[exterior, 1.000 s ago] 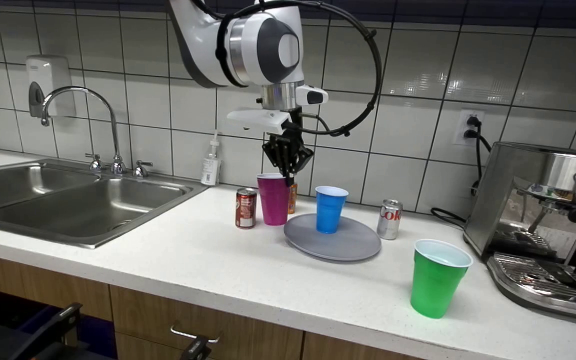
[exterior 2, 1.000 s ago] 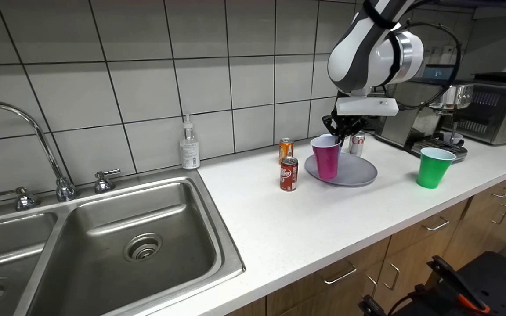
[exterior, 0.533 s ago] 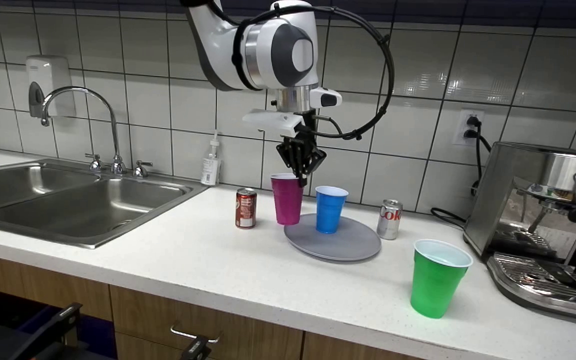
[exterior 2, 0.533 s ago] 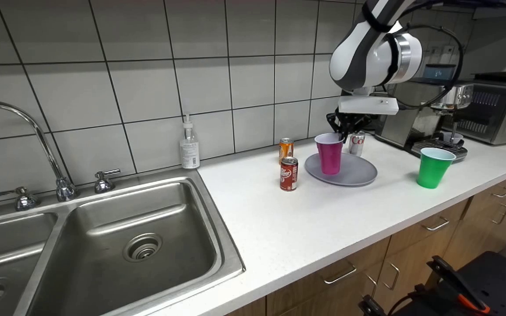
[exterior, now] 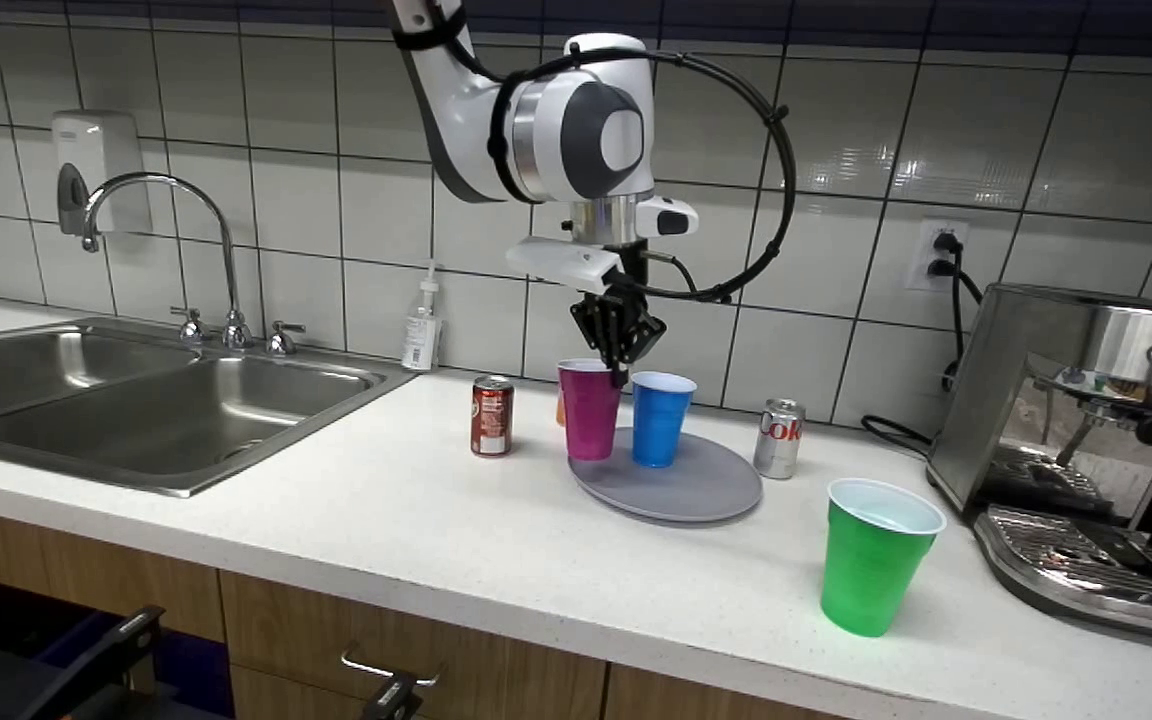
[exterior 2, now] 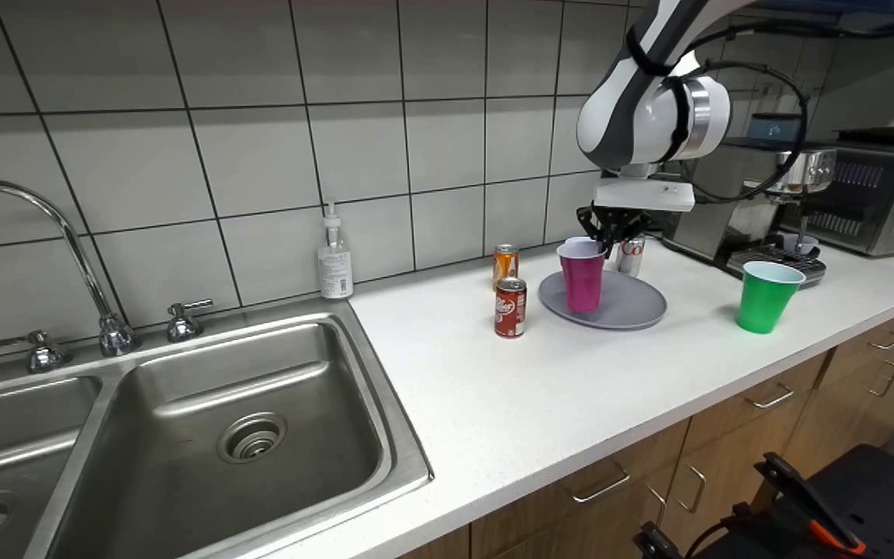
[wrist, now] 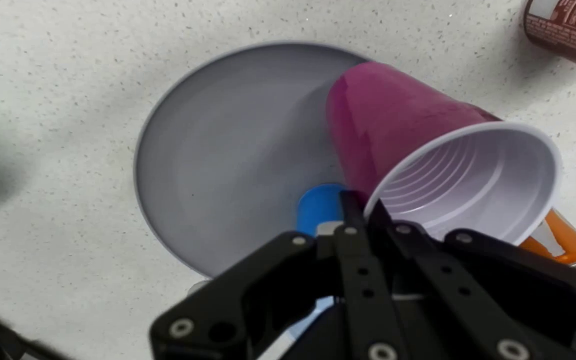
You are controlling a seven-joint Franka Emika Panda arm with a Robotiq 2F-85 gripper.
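Observation:
My gripper point(wrist: 366, 210) is shut on the near rim of a purple cup point(wrist: 408, 105), one finger inside the white-lined mouth and one outside. In both exterior views the cup point(exterior: 591, 415) hangs roughly upright from the gripper point(exterior: 620, 378), its base over the edge of a round grey plate point(exterior: 681, 495). Whether the base touches the plate I cannot tell. Close beside it, a blue cup point(exterior: 661, 420) stands on the plate. Part of that blue cup point(wrist: 315, 207) is hidden behind the fingers in the wrist view.
A red can point(exterior 2: 510, 307) and an orange can point(exterior 2: 505, 264) stand on the sink side of the plate. Beyond it are a silver can point(exterior: 779, 440), a green cup point(exterior: 876, 560) and an espresso machine point(exterior: 1086, 400). A double sink point(exterior: 176, 410) is set into the counter.
The purple cup, held by the rim throughout, has moved away from the red can and over the plate's edge, then sunk a little. The other objects have stayed put.

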